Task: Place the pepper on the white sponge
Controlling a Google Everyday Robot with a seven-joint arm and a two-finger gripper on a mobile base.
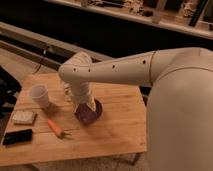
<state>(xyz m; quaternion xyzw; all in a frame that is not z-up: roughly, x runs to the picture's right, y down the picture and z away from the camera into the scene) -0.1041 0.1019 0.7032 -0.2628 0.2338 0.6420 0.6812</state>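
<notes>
The pepper [56,128], slim and orange-red, lies on the wooden table [115,132] near its front left. The white sponge [24,117] lies flat to the left of the pepper, a short gap away. My arm reaches in from the right and bends down over the middle of the table. The gripper [85,107] hangs at the end of the wrist, just over the purple bowl [90,114], to the right of the pepper and apart from it.
A white paper cup [39,95] stands behind the sponge. A black phone [17,136] lies at the front left corner, just in front of the sponge. A dark counter and a rail run along the back.
</notes>
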